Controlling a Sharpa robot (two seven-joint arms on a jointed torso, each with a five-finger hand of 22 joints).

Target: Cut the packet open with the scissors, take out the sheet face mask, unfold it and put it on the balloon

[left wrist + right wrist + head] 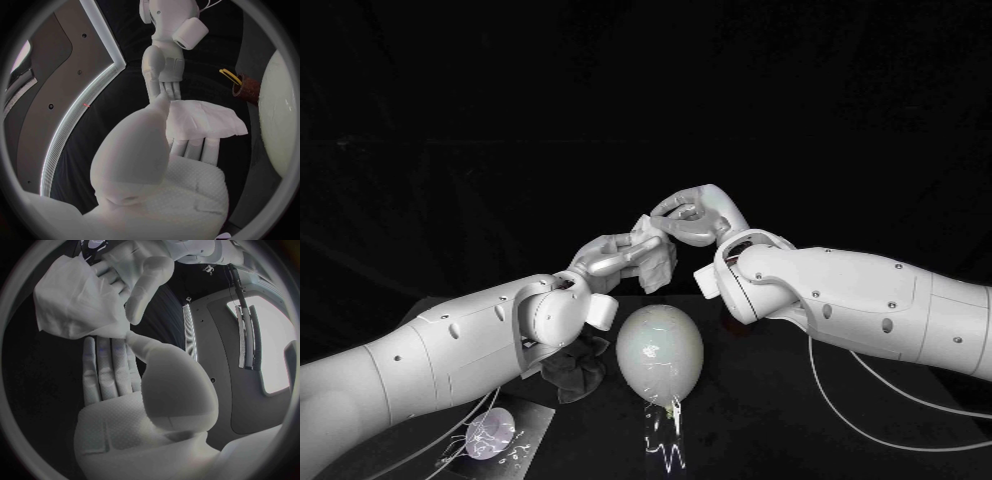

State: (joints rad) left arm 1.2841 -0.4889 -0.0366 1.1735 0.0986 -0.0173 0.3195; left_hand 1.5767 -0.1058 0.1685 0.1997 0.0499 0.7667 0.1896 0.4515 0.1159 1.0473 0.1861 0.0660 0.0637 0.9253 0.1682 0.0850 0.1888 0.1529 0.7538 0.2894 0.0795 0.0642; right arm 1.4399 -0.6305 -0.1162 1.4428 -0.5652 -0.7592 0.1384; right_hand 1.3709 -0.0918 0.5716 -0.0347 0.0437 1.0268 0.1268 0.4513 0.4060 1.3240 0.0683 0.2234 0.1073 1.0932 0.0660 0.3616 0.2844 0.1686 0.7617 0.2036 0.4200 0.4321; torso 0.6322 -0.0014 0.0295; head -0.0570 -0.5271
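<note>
Containers: brown holder (245,89), seen in the left wrist view beside the balloon (658,350), with a yellow loop (229,76) rising from it; what the loop belongs to cannot be told. A dark crumpled thing (574,372) lies on the worktop (776,440) just beside the balloon, under the left forearm; whether it holds anything cannot be told

Sheet face mask (655,252): white, folded, held in the air between the two hands, above the far end of the balloon and clear of the worktop

Left hand (617,262): the mask lies across its outstretched fingers (194,147), with the thumb still open over the mask's near edge, so it does not grip the mask yet

Right hand (689,222): faces the left hand from the other side; its fingers (109,370) are held straight and close together, and its thumb tip meets a corner of the mask against them, pinching it

Balloon: pale, egg-shaped, on the worktop below and between the two wrists, apart from the mask

Surroundings: a pale shiny patch (495,435) near the worktop's front left corner, too unclear to identify. Both forearms lean in over the worktop on either side of the balloon, the left one overhanging the dark crumpled thing
</note>
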